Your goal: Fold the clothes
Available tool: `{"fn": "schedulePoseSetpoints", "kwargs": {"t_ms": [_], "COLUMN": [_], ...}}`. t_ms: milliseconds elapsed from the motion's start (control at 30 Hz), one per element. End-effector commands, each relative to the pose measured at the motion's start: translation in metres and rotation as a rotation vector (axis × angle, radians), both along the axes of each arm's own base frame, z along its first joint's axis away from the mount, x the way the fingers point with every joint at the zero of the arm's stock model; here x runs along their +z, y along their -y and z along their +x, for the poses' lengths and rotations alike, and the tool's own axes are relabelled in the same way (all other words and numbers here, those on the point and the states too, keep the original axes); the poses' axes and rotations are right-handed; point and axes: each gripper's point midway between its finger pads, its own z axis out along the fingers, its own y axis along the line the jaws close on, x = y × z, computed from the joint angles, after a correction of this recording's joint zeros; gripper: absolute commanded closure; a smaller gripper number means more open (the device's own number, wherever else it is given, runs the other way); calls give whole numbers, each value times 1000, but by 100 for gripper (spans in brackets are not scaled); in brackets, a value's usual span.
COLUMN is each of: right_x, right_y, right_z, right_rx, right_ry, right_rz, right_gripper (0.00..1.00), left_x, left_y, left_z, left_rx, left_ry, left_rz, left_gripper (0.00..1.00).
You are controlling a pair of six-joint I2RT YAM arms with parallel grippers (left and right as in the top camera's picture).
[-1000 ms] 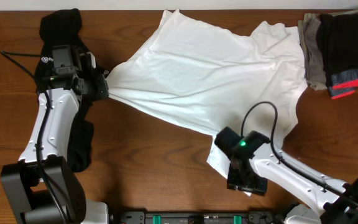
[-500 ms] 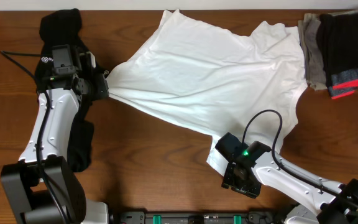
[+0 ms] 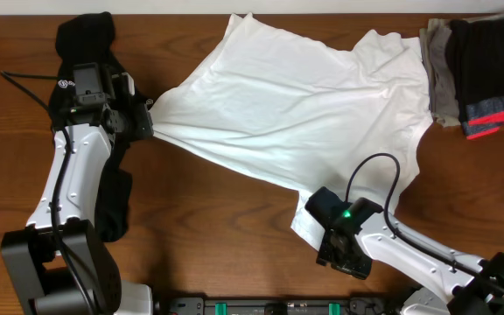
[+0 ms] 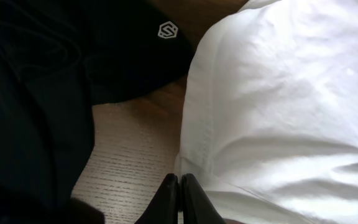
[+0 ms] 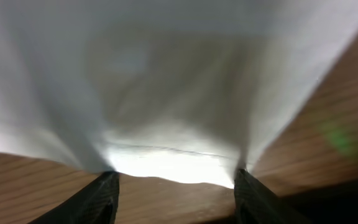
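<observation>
The white T-shirt (image 3: 304,96) lies spread, plain side up, across the middle and back of the wooden table (image 3: 217,219). Its left part is drawn out to a point that ends in my left gripper (image 3: 150,122). In the left wrist view that gripper (image 4: 180,185) is shut, with the shirt's hem (image 4: 194,149) running right into it. At the shirt's front corner (image 3: 300,226), my right gripper (image 5: 174,177) stands open low over the wood. The shirt's lit hem (image 5: 166,163) lies just ahead between its fingertips (image 5: 107,183).
A black garment (image 3: 86,39) with a small white logo (image 4: 165,30) lies under my left arm at the back left. A folded stack of grey, black and coral-striped clothes (image 3: 479,70) sits at the back right corner. A thin black cable (image 3: 24,87) trails left.
My right gripper has come down a little toward the table at the shirt's corner. The left arm and the shirt have not moved.
</observation>
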Motion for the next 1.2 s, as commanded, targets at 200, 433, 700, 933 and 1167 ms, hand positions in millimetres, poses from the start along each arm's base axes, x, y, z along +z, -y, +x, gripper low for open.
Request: {"fn": "schedulePoseSetpoints", "kwargs": {"t_ms": [200,433,700,933,1167], "right_x": [-5,-8,-15,-26,-27], "right_y": [31,27,30,27,28], "right_z": [13,27,26,25,37], "right_rx": [-80,-82,-115,-140,-169], "right_ry": [51,112,133,150,208], "right_rz": [-126,-110,-119,-83,-95], "right_gripper": [40,52,66,55,34], "left_x": [6,6,6,6,6], "left_y": [-4,-4,-4,-4,-4], "left_z": [1,1,1,1,1], "left_rx": [18,18,18,18,18], "left_ry": [21,21,21,20,21], "left_rz": [10,10,10,10,10], "left_gripper": [94,94,94,94,94]}}
